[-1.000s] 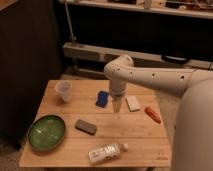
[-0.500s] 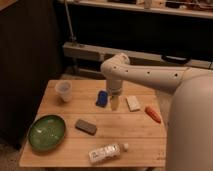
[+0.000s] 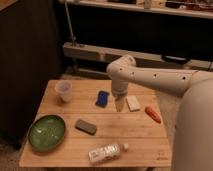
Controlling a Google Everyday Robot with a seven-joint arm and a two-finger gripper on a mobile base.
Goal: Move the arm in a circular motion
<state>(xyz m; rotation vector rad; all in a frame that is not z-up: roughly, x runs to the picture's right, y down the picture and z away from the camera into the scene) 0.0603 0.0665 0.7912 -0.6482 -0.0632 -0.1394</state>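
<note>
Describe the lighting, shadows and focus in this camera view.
Camera view: warm, dim light; the table is the brightest area, the background behind it falls into deep shadow. The whole picture is soft, edges blurred throughout. The arm is bright but not blown out; its gripper hangs over the table between the blue object and the white block. The bowl shows faint sheen, no hard glare.

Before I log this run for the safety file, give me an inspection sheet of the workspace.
Surface: wooden table, flat, bare between the items.
Job's things: white arm reaches in from the right, elbow bent above the table's far side.
Clutter: green bowl, cup, blue item, grey block, white block, carrot, bottle lying down.
Grippers: gripper points down between the blue item and the white block.
Cables: nothing seen.
Surroundings: dark cabinet at left, shelf rail behind.
</note>
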